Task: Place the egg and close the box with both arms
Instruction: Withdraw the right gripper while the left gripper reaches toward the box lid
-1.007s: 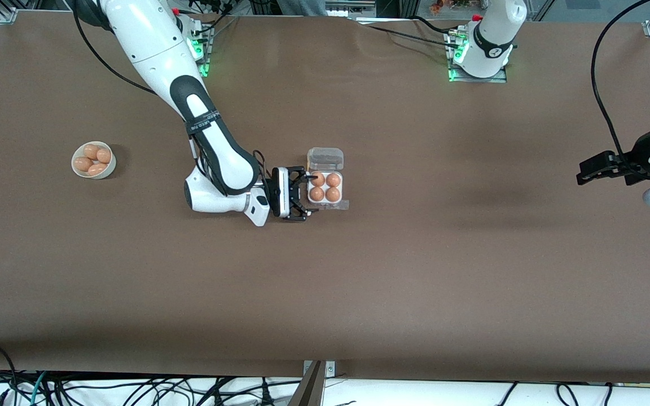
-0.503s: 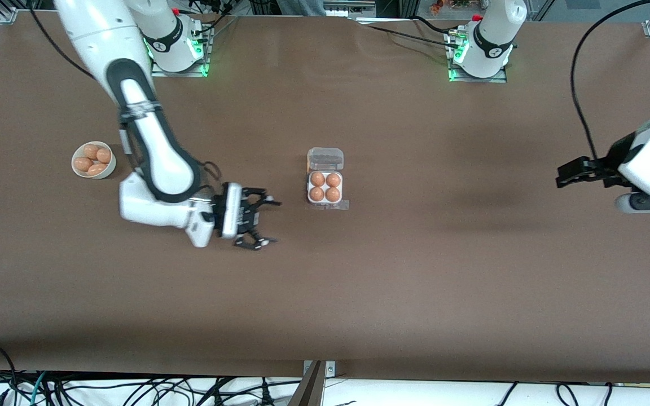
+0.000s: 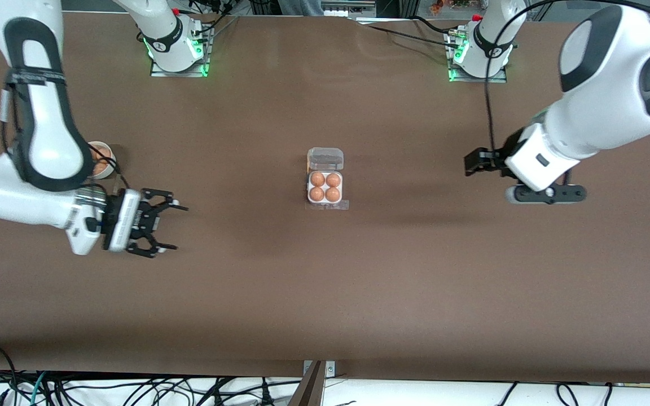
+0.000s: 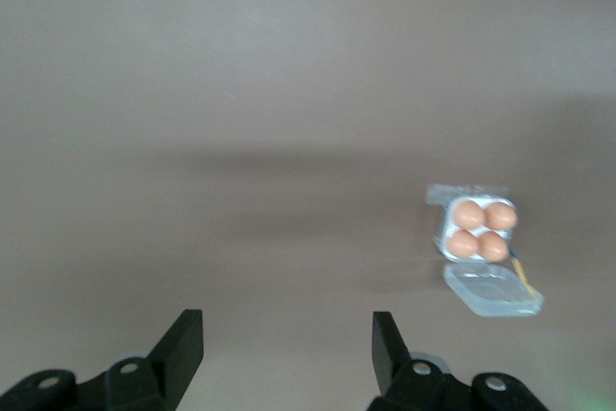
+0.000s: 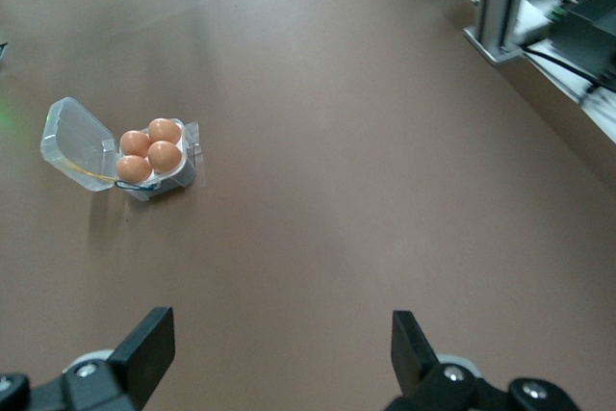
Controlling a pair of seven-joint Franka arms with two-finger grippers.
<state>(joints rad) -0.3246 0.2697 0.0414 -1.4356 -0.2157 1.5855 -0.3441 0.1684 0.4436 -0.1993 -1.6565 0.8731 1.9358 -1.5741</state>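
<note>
I see my right gripper [image 3: 171,227] has pulled well away from the box [image 3: 325,189] over the last second; a moment ago it was right at the tray's edge, and now it hangs over bare tabletop [image 3: 325,293] near the bowl [image 3: 112,159] at the right arm's end. Its fingers [image 5: 144,348] are spread wide and carry nothing. All four cells of the box hold an egg [image 3: 317,179], so I judge the placing part done, though I cannot say which egg went in last.

The left gripper [image 3: 471,163] has come in from the table's edge toward the middle and now sits over the tabletop, still well apart from the box. From its wrist view the fingers [image 4: 183,346] are wide open and empty.

The box stays where it was, mid-tabletop, with its clear lid [image 3: 325,158] folded back on the side farther from the front camera. The lid is not yet shut, so closing is what remains, and I read the left arm's approach as the start of that.
</note>
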